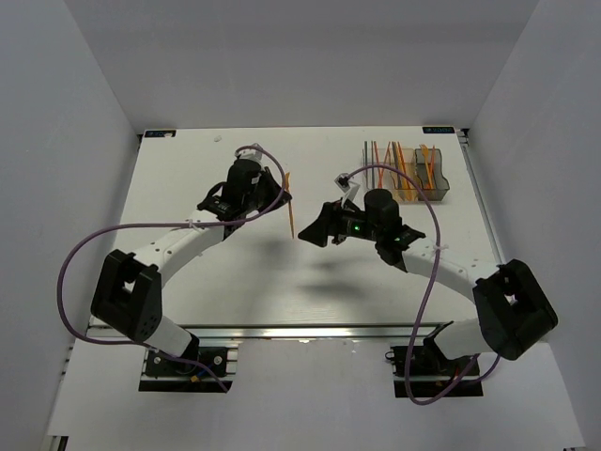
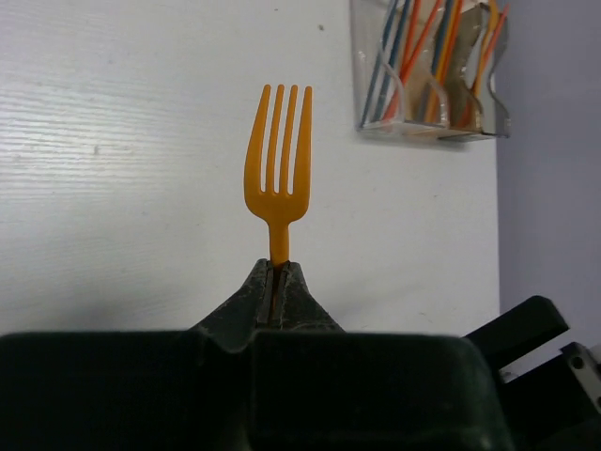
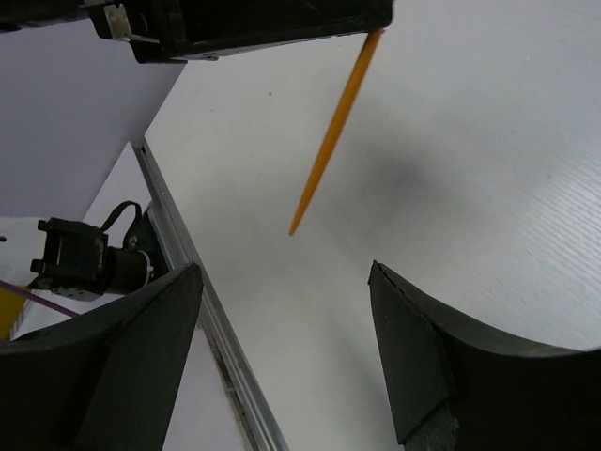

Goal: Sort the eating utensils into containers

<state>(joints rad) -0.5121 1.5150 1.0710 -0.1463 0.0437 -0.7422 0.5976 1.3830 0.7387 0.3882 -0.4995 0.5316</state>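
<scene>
The left gripper (image 2: 279,274) is pressed tight on a thin orange plastic fork (image 2: 279,155) just below its head. The tines stick out ahead and the long handle is free behind, probably so the other arm can take it. The right gripper (image 3: 282,282) faces that handle with its jaws spread wide. The handle tip hangs ahead of the gap, touching neither finger and clear of the white table (image 1: 188,178). The row of translucent plastic bins (image 1: 420,188) stands far right, well apart, holding coloured utensils; which bin takes orange is hard to tell.
</scene>
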